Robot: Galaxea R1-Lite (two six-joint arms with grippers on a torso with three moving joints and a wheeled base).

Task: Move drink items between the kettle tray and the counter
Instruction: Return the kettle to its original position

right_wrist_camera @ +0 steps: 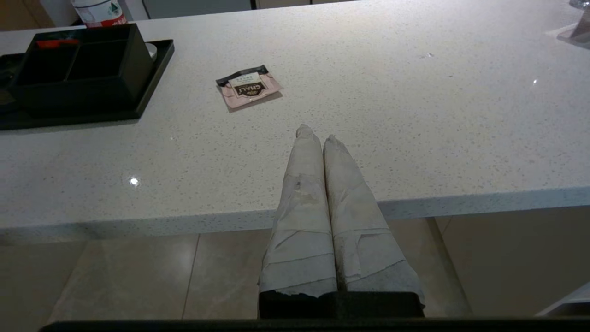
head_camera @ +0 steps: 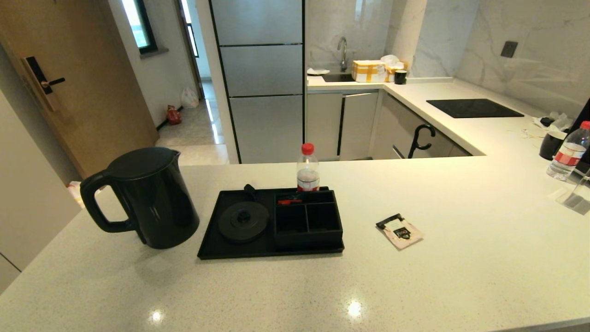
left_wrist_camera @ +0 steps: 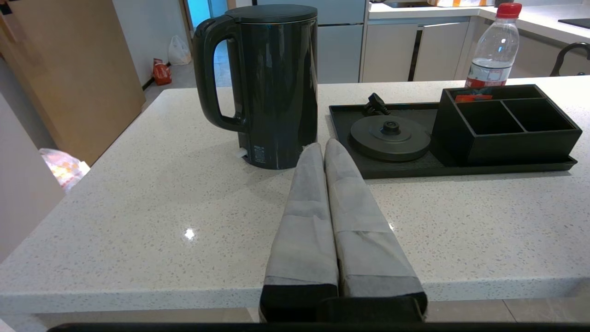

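My worktop (head_camera: 461, 258) is off-white, flecked all over with fine dark speckles and glossy enough to carry white light spots. The kettle (head_camera: 147, 198) is plain black from lid to handle. The tray (head_camera: 216, 249) is black too, as are its round base (head_camera: 243, 221) and its boxed section (head_camera: 308, 221), where one compartment shows a red strip. The sachet (head_camera: 400, 231) is pale pink with a black top edge and black logo. The bottle (head_camera: 308, 168) is clear, with a red cap and a red-and-white label. My left gripper (left_wrist_camera: 322, 147) and right gripper (right_wrist_camera: 315, 133) are wrapped in greyish-white tape.
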